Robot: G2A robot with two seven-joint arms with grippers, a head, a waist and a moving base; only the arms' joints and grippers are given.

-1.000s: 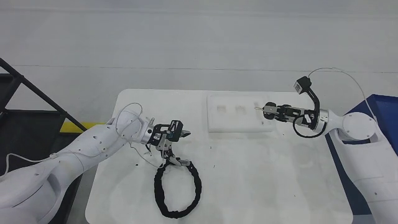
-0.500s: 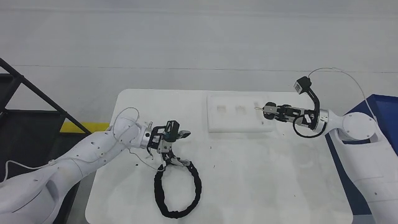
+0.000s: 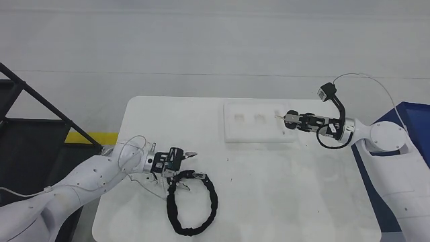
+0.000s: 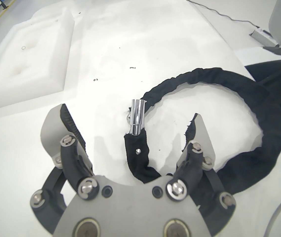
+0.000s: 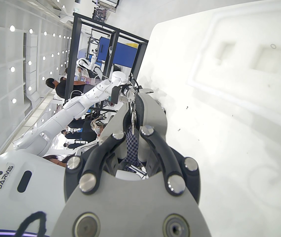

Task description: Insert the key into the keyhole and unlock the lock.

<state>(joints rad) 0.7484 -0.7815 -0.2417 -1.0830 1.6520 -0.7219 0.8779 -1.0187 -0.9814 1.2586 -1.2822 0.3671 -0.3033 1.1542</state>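
Observation:
A black fabric-covered cable lock (image 3: 193,206) lies looped on the white table (image 3: 282,188) near the front. Its chrome cylinder end (image 4: 137,117) points up and away between the fingers of my left gripper (image 4: 129,112), which is open around it without touching; in the top view this gripper (image 3: 180,163) sits at the loop's far-left end. My right gripper (image 3: 285,117) hovers over the foam tray's right end, shut on a small metal key (image 5: 133,115). The key tip (image 3: 277,115) points left.
A white foam tray (image 3: 259,122) with shallow rectangular pockets sits at the back of the table; a small ring (image 4: 23,48) lies in one pocket. The table's rounded right edge and a blue object (image 3: 410,117) lie beyond the right arm.
My left gripper has drawn back toward the front left of the table and now sits around the lock's chrome end. The right arm and key have not moved.

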